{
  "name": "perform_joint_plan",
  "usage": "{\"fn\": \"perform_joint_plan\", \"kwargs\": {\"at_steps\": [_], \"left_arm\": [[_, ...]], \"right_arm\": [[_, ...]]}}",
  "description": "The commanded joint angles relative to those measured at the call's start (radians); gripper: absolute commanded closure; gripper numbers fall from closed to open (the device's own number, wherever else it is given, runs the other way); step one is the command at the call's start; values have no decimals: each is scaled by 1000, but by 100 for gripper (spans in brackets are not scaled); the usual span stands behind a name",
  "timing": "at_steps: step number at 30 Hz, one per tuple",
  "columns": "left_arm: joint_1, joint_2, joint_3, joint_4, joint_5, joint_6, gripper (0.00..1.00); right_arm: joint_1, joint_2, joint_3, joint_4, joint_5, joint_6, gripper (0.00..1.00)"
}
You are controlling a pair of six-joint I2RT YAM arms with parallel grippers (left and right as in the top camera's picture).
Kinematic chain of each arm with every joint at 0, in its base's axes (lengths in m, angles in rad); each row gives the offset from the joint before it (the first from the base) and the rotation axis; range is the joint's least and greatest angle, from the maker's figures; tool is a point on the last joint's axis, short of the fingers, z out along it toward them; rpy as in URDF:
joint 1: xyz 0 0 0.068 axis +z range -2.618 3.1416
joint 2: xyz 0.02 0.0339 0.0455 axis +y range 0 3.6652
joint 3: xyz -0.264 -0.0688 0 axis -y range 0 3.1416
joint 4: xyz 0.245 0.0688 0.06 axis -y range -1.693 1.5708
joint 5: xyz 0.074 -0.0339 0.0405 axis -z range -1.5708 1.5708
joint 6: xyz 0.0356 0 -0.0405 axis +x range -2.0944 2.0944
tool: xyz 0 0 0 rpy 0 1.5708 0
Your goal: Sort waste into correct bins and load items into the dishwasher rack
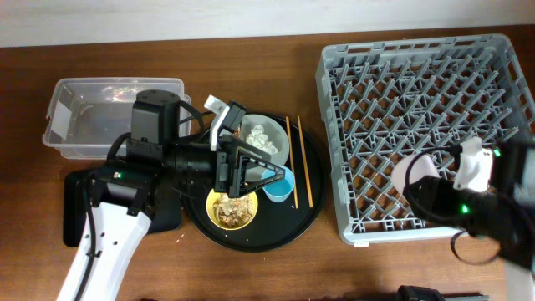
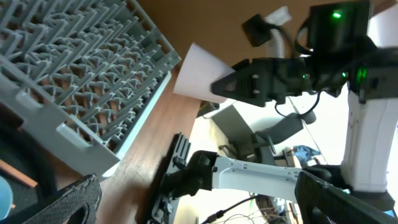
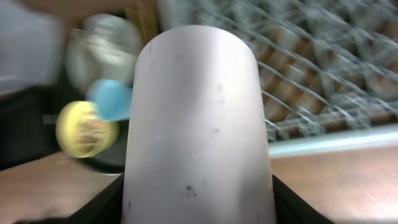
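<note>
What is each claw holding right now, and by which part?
The right claw holds the pink cup by its side walls, near one end, above the rack. The left claw is open and holds nothing.

Overhead even, sharp; right wrist view blurred; left wrist backdrop glaring, perhaps daylight.

The overhead camera is looking straight down, the left wrist camera is facing sideways beyond the left gripper point(image 2: 205, 200) toward the dishwasher rack point(image 2: 81, 81), which the right wrist camera is also catching.
</note>
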Motion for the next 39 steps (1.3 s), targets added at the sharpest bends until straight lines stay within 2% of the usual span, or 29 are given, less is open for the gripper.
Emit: {"fn": "perform_joint_plan", "kwargs": {"at_steps": [1,4,6,8,9,11,12,15,17,18,20,21,23,25,27,29,30,31,32,34,35,36,37,39], "left_arm": [[0,-5,3,-42,-69,18,1],[-8,-5,3,-138,-195,21,1],[-25,-5,3,-157,-265,22,1],[-64,-5,3,-163,-369,22,1],[-77,-5,3,-164,-397,21,1],[-109,-5,3,-182,-469,21,1],[-120,-5,3,-200,-507,21,1],[-135,-5,3,-264,-663,21,1],[-153,-3,2,-290,-789,21,1],[-192,12,-1,-294,-896,21,1],[-246,51,-1,-290,-989,20,8],[-291,101,-1,-282,-1094,19,11],[-339,199,-1,-245,-1177,12,21],[-360,322,-1,-171,-1196,12,38],[-360,426,-1,-97,-1202,0,49],[-360,512,-1,-63,-1200,-28,70],[-360,534,-1,-65,-1199,-34,78],[-360,541,-1,-70,-1192,-34,94],[-360,540,0,-76,-1178,-34,100],[-357,518,29,-99,-1128,-34,100],[-351,499,66,-133,-1102,-33,100],[-330,460,144,-208,-1029,-32,100],[-309,432,201,-254,-939,-16,100],[-263,386,262,-275,-665,87,100]], "right_arm": [[-8,167,-5,-11,133,26,51],[-6,396,-5,27,118,25,47],[13,479,-5,52,118,26,47],[53,549,-5,88,119,26,42],[68,568,-5,94,119,26,38],[86,594,-5,87,126,58,18],[84,592,-3,86,126,74,16],[84,541,43,59,116,75,15],[85,420,83,45,6,13,15],[85,292,100,57,-60,5,14],[85,190,101,61,-91,5,7],[85,119,101,57,-106,6,5],[85,35,99,51,-119,6,4],[85,-11,99,37,-119,6,4],[85,-37,99,6,-119,6,5],[85,-35,99,-24,-119,6,5],[85,-34,99,-33,-119,6,5],[85,-34,99,-34,-119,6,5],[85,-34,99,-34,-119,6,5],[85,-34,99,-34,-122,-8,5],[85,-34,99,-34,-156,-65,4],[85,-34,99,-49,-284,-199,4],[85,-34,99,-68,-394,-294,4],[85,-34,99,-71,-460,-325,5]]}}
